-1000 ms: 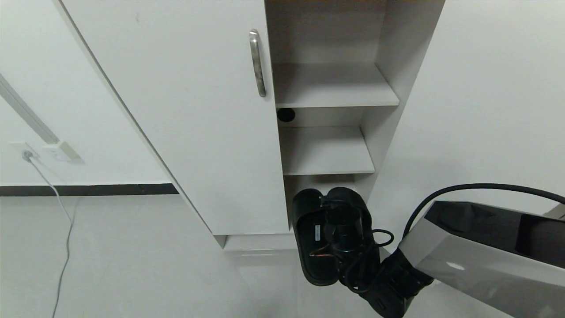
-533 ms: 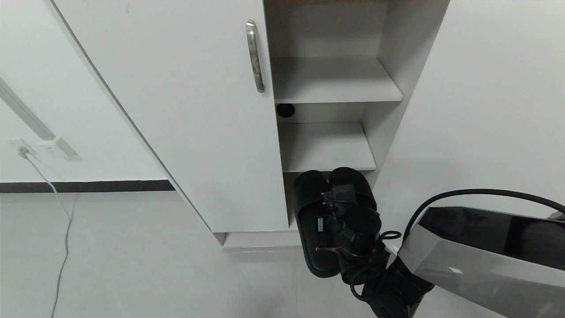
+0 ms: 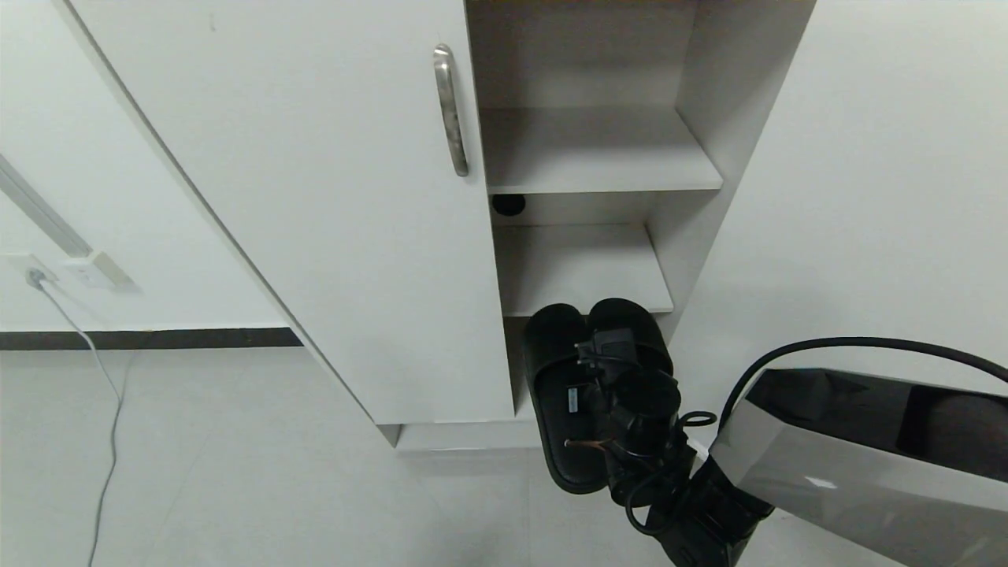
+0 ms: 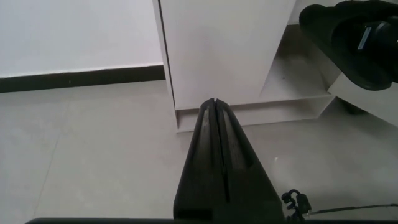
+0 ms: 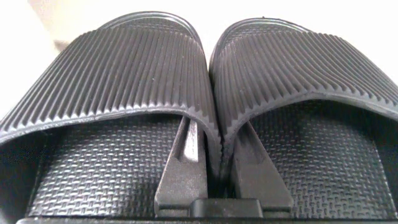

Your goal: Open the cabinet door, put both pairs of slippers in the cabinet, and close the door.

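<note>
Right wrist view has the right gripper (image 5: 214,171) clamped on the pair of black slippers (image 5: 143,81). One finger is tucked under each ribbed strap and the two inner strap edges are pinched together between them. In the head view that same gripper (image 3: 622,386) sits low and right of centre. It's holding the slippers (image 3: 563,378) side by side, toes pointing into the open cabinet (image 3: 740,94), right at the front edge of the lower shelf (image 3: 579,268), with the heels hanging out over the floor (image 3: 236,488). Can't tell if the toes touch anything. Higher up there's the upper shelf (image 3: 598,150), and a round dark hole (image 3: 509,205) in the back panel between the two. The cabinet door (image 3: 315,197) is swung open and fills the upper left of the frame, its metal handle (image 3: 449,110) at the top centre. The left gripper (image 4: 214,102) has its fingers pressed together, holding nothing, low over the floor in front of the cabinet base. At the far left, a grey cable (image 3: 110,409) runs down from a wall socket (image 3: 31,276).
</note>
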Tool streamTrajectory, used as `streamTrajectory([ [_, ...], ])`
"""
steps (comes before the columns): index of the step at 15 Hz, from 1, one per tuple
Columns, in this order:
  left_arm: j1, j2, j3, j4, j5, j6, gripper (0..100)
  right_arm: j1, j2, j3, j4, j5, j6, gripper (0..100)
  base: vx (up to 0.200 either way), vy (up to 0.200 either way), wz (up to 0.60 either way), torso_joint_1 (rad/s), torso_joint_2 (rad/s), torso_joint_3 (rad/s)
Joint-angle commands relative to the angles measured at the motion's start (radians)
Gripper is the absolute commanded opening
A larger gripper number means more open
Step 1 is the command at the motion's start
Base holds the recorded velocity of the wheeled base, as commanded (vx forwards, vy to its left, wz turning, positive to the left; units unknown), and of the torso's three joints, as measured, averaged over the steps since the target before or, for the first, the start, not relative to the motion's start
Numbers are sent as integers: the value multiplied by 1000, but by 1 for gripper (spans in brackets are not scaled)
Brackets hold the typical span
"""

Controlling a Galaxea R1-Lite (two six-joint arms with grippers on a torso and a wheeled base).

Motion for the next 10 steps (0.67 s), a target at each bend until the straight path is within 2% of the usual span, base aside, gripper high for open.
streamTrajectory([
  [1, 0, 1, 0, 0, 0, 0, 0, 0, -1, -1, 0, 0, -1, 0, 200, 0, 0, 12, 7, 2],
  [6, 0, 1, 0, 0, 0, 0, 0, -8, 2, -21, 16, 0, -1, 0, 200, 0, 0, 4, 2, 2],
  [10, 0, 1, 0, 0, 2, -2, 0, -46, 27, -165, 151, 5, 7, 0, 0, 0, 0, 0, 0, 0],
])
